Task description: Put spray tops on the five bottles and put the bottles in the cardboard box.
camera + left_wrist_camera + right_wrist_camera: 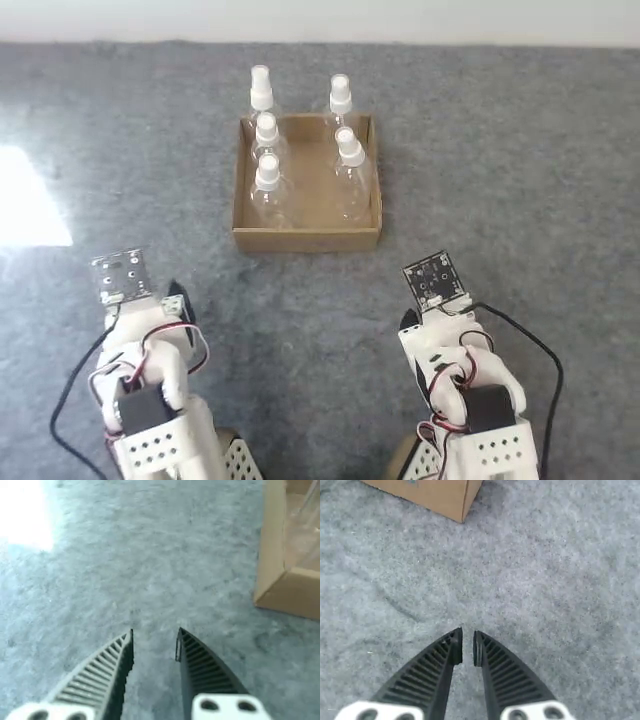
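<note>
Left gripper (155, 635), closest to its wrist camera, hangs over grey carpet (125, 555) with its jaws parted and nothing between them. Right gripper (467, 637) points at the same carpet with its jaws all but closed, also on nothing. From above, the cardboard box (305, 240) sits in the upper middle of the frame with the bottles (270, 200) standing upright in it, three in a left column and two in a right one. Each carries one of the white spray tops (267, 172). The rear left bottle (261, 90) and rear right bottle (341, 97) show their tops above the box's far wall, and it cannot be told for sure whether they stand inside or just behind it. The left arm (140, 340) is at the lower left and the right arm (460, 350) at the lower right, both well apart from the box. The capping looks finished and the boxing done or nearly so. The next move calls only for checking the rear pair and, if they are outside, lifting them over the wall.
</note>
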Controlling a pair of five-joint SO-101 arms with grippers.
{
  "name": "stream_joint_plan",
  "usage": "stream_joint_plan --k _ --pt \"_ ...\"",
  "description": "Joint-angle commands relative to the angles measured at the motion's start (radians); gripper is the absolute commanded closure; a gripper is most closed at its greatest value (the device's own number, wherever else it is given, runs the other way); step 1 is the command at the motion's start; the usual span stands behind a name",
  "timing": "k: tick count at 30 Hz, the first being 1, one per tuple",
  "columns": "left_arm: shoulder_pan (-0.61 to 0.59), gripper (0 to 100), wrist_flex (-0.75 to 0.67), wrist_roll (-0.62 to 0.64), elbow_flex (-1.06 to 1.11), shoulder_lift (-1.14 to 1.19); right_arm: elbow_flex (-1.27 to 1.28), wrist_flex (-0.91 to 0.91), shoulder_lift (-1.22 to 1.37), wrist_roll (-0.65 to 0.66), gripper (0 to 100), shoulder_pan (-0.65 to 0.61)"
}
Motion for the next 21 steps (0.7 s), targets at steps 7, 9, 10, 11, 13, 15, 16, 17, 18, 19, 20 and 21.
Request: stream_joint_plan --k 7,9,10,11,13,15,16,17,18,19,20,21 --pt "0.315 87 0.167 -0.005 -0.008 -0.012 0.021 0.008 -0.015 0.012 98.5 0.012" --pt "0.371 87 0.166 -0.006 -0.008 -0.012 0.021 0.008 -0.015 0.012 98.5 0.012" --pt "0.390 87 0.167 -0.006 -0.008 -0.012 0.021 0.008 -0.015 0.012 98.5 0.012" --pt "0.405 87 0.167 -0.006 -0.008 -0.012 0.021 0.008 -0.015 0.012 98.5 0.012" --pt "0.427 87 0.167 -0.006 -0.008 -0.012 0.021 0.008 -0.015 0.012 98.5 0.012" --pt "0.427 87 0.167 -0.006 -0.008 -0.012 0.021 0.008 -0.015 0.012 98.5 0.010" --pt "0.423 87 0.167 -0.006 -0.008 -0.012 0.021 0.008 -0.015 0.012 98.5 0.010" --pt "0.423 87 0.167 -0.006 -0.008 -0.012 0.021 0.008 -0.015 0.012 98.5 0.012" --pt "0.423 87 0.167 -0.006 -0.008 -0.012 0.021 0.008 -0.015 0.012 98.5 0.012" --pt "0.423 87 0.167 -0.006 -0.008 -0.012 0.021 0.008 -0.015 0.012 98.5 0.012" --pt "0.423 87 0.167 -0.006 -0.008 -0.012 0.021 0.008 -0.015 0.012 98.5 0.012" --pt "0.423 87 0.167 -0.006 -0.008 -0.012 0.021 0.008 -0.015 0.012 98.5 0.012"
